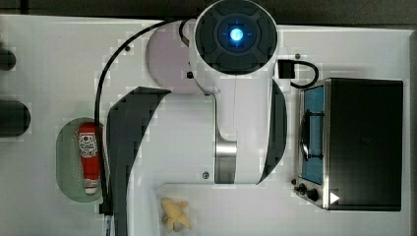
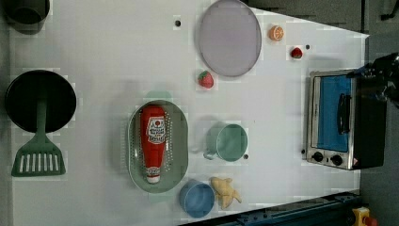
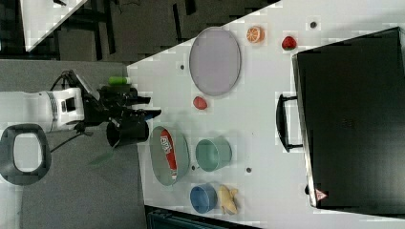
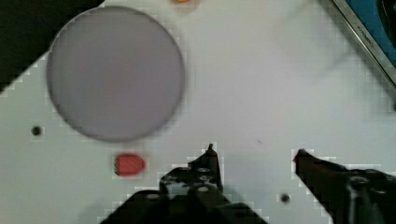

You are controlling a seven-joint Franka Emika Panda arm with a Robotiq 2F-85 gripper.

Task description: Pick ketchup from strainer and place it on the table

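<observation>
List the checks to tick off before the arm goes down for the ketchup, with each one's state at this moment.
1. Ketchup lies flat in the strainer, cap toward the left view's bottom: ok.
2. Gripper fingers apart, nothing between them: ok.
3. Gripper above the bottle: not ok; the wrist view looks down on the grey-lilac plate and a strawberry.
4. Nothing lying on the bottle: ok.
5. Bare table for the placing: ok, toward the left view's top.
6. Finger alignment across the bottle's width: cannot tell.
</observation>
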